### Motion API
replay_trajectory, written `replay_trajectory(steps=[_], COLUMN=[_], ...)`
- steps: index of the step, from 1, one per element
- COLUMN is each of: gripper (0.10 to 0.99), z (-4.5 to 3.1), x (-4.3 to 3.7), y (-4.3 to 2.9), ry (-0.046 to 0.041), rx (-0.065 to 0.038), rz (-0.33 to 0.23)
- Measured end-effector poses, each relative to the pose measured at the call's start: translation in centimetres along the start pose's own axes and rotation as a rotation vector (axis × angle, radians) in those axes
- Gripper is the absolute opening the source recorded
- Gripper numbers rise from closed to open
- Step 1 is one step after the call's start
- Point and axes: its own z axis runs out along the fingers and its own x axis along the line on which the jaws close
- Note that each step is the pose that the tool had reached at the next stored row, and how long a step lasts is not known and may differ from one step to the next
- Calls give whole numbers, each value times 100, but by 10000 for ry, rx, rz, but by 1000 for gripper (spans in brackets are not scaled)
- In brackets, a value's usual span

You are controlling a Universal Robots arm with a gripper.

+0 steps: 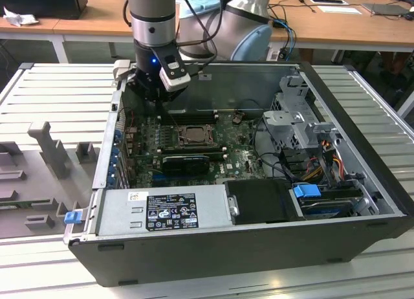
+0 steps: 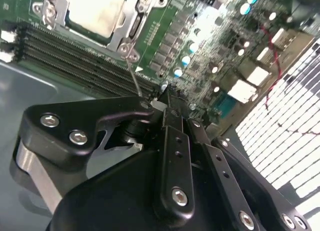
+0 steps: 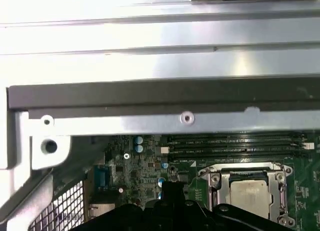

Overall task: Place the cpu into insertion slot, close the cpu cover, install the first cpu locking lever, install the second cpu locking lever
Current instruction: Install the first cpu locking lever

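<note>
The cpu (image 3: 248, 193) (image 2: 92, 13), a pale silvery square, lies in the insertion slot (image 1: 191, 136) on the green board. The cpu cover (image 3: 223, 187) (image 2: 131, 22), a silvery frame, lies flat around it. A thin wire locking lever (image 2: 133, 73) stands out from the socket's corner, and its free end reaches the tips of my gripper (image 2: 166, 95). My gripper (image 1: 154, 99) hangs inside the case at the exterior view's left of the socket, fingers together with nothing between them. Whether a fingertip touches the lever's end I cannot tell.
Long black memory slots (image 2: 75, 61) (image 3: 240, 143) run beside the socket. A black expansion card (image 1: 184, 162) lies in front of it, then the grey power supply (image 1: 165, 211). The case wall (image 3: 160, 93) stands close behind my gripper. A drive cage (image 1: 301, 127) and cables fill the right.
</note>
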Motion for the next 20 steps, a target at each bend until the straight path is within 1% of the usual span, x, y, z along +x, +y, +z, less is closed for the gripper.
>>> replay_trajectory(steps=[1, 3, 4, 6, 7, 8, 9, 12, 13, 16, 17, 18, 19, 20], gripper=[106, 106, 106, 106, 106, 106, 106, 106, 106, 106, 106, 106, 106, 106], z=[1, 1, 1, 1, 1, 2, 3, 8, 14, 28, 34, 35, 36, 46], x=[-6, -29, -76, -139, -185, -249, -285, -342, -399, -495, -564, -569, -571, -572], y=[20, 34, 37, 39, 41, 44, 44, 46, 48, 51, 53, 53, 53, 52], ry=[0, 1, 1, 1, 1, 1, 2, 1, 1, 1, 3, 11, 22, 25], rx=[-1, 0, 0, 0, 0, 0, 1, 0, -1, -1, -44, -224, -532, -693], rz=[-8, -17, -13, -14, -15, -13, -16, -13, -16, -15, -15, -16, -19, -21])
